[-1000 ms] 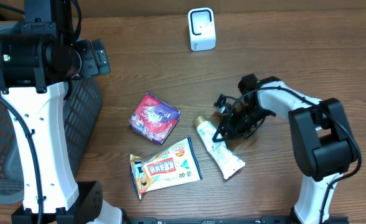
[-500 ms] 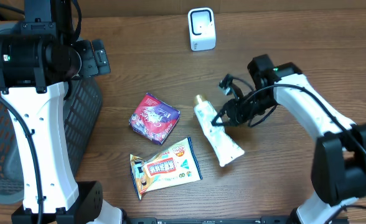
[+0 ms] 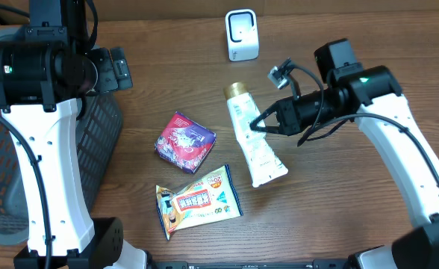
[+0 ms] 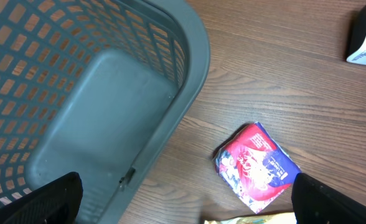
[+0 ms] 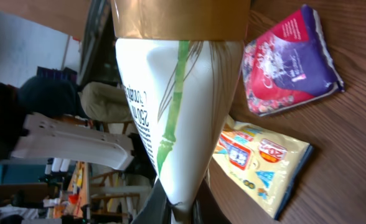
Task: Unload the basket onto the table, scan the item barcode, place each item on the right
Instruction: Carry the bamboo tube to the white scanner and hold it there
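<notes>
1. Brown wood-grain worktop (image 3: 354,45) fills the overhead view. Its widest bare stretches run along the far edge on both sides of the scanner and at the near right beside the right arm.
2. Nearest the arm bases, a yellow snack packet (image 3: 198,202) lies flat. Just beyond it, close but apart, sits a red-and-purple packet (image 3: 184,141).
3. To their right, the right hand (image 3: 263,124) has its fingers pinched fully together on the white tube with a gold cap (image 3: 254,142). The cap points away towards the scanner.
4. At the left edge, the left hand (image 3: 118,69) hangs over the rim of the grey mesh basket (image 3: 100,142), spread wide and holding nothing.
5. Farthest off, the white barcode scanner (image 3: 242,35) stands near the far edge, well apart from the tube, with bare wood between them.
6. Since a second ago, the tube has moved farther from the bases and swung its cap towards the scanner, and the right arm has unfolded. The packets, basket, scanner and left arm are unchanged.
</notes>
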Tool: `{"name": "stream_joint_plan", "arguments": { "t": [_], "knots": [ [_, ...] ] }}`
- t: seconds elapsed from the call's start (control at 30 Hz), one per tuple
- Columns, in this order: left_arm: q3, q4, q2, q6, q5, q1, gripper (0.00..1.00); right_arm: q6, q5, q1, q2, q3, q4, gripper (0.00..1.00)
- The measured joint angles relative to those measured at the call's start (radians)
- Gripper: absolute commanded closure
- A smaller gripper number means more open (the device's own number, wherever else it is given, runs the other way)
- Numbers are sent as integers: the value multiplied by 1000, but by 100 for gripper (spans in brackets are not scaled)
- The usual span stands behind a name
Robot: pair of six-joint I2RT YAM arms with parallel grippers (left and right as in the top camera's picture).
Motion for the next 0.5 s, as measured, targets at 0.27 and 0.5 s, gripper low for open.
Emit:
{"name": "stream_joint_plan", "arguments": {
  "t": [0.27,0.5],
  "knots": [
    [0,0,0,0,0,0,1,83,-4,0,-39,13,5,96],
    [0,0,0,0,0,0,0,102,530,42,-40,13,231,96]
  ]
}}
